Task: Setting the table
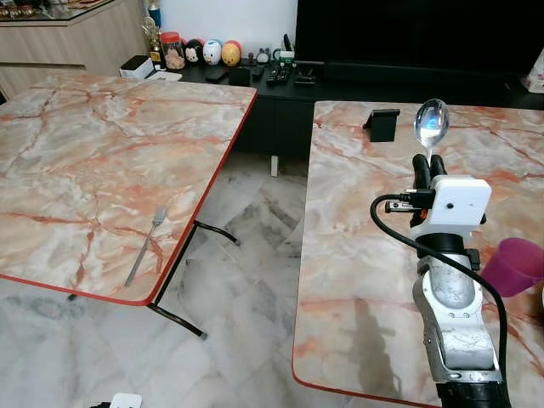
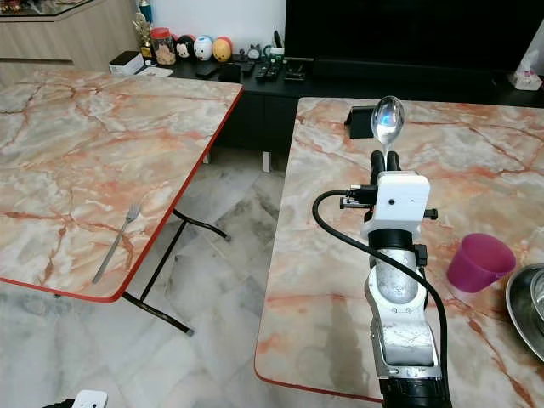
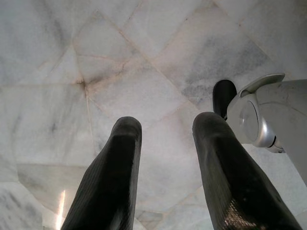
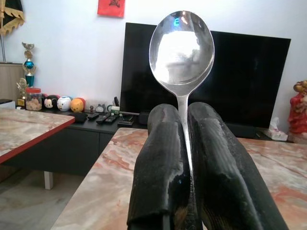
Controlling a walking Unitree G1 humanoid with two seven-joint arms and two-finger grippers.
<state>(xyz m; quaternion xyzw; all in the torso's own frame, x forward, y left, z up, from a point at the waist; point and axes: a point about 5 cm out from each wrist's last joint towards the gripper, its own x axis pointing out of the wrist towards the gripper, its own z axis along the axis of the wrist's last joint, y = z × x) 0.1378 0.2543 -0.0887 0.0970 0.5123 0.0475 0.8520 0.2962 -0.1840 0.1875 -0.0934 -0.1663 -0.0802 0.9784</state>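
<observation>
Right pincer (image 1: 429, 163): raised above the right-hand pink marble surface (image 1: 357, 280), clenched on the stem of a shiny metal spoon (image 1: 430, 124), bowl upward. Left pincer (image 3: 165, 143): hanging over the grey marble floor (image 3: 120, 62), fingers parted, grasping nothing. Silver metal fork (image 1: 146, 246): flat on the left-hand red-edged marble surface (image 1: 76, 161), near its front edge. Purple plastic cup (image 2: 478, 262): upright on the right-hand surface, beside the right arm.

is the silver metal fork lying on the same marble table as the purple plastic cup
No, the silver metal fork lies on the left marble table; the purple plastic cup is on the right one.
</observation>
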